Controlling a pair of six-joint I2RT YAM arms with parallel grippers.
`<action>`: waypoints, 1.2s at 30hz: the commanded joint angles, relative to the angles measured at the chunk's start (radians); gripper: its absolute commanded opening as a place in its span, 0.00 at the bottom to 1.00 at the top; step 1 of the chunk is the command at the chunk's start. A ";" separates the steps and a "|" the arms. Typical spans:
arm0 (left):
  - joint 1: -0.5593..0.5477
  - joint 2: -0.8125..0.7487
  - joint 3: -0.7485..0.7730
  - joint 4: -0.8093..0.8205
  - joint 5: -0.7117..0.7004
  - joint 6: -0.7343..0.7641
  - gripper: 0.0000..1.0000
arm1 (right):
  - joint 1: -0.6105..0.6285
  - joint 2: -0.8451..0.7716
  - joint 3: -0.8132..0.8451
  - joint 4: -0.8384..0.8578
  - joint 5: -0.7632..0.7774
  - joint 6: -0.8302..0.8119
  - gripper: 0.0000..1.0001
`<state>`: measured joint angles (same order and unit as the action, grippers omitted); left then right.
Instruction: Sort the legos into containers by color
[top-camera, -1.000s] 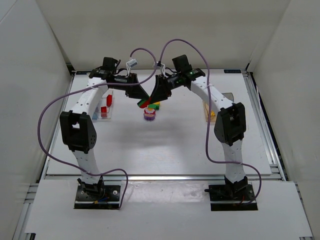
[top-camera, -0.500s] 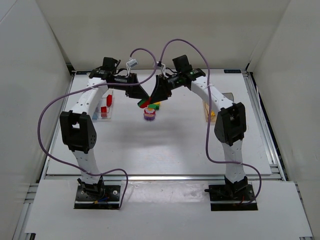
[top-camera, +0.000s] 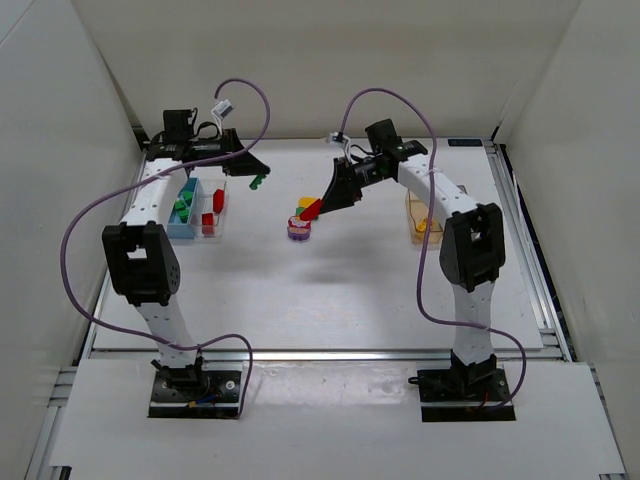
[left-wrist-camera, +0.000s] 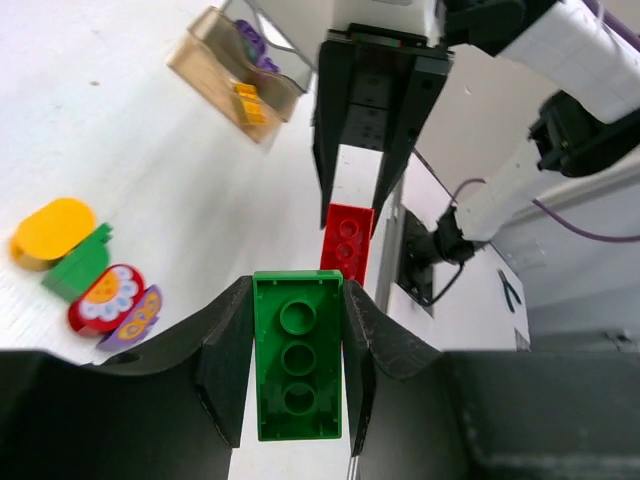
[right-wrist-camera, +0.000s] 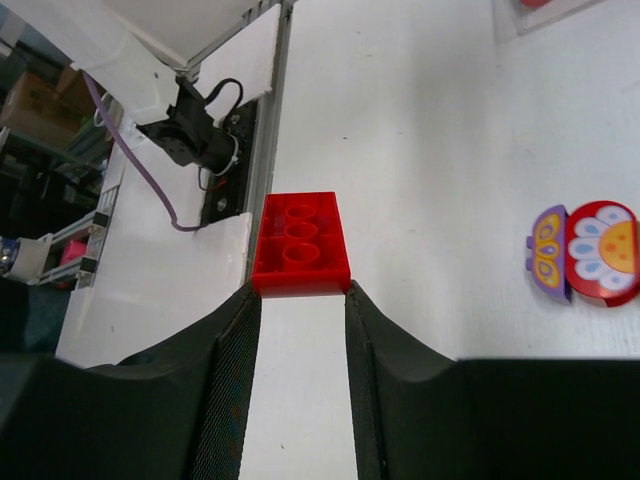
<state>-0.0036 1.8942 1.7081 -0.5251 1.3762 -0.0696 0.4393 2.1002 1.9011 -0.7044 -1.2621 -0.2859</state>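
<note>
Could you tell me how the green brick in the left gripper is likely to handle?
The green brick looks like rigid moulded plastic, so it likely won't flex in the left gripper. Only its smooth sides are pinched, so it might slip. Being so small, it is probably light.

You'll see smooth, glossy plastic on the green brick (left-wrist-camera: 298, 370) and the red brick (right-wrist-camera: 300, 245). The fingers (right-wrist-camera: 225, 400) beside the red one look matt black with a fine mesh texture. The tabletop (top-camera: 330, 290) is matt white, and the amber bin (left-wrist-camera: 205, 68) is shiny translucent plastic.
</note>
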 joint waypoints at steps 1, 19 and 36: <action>0.034 -0.083 0.010 0.054 -0.049 -0.055 0.10 | -0.014 -0.083 -0.004 -0.043 0.007 -0.061 0.00; 0.198 -0.150 -0.062 -0.193 -1.135 0.157 0.11 | -0.057 -0.164 0.022 -0.093 0.135 -0.101 0.00; 0.275 0.032 -0.019 -0.210 -1.226 0.166 0.17 | -0.056 -0.146 0.061 -0.061 0.178 -0.056 0.00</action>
<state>0.2714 1.9099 1.6489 -0.7254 0.1585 0.0811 0.3862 1.9862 1.9041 -0.7845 -1.0821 -0.3511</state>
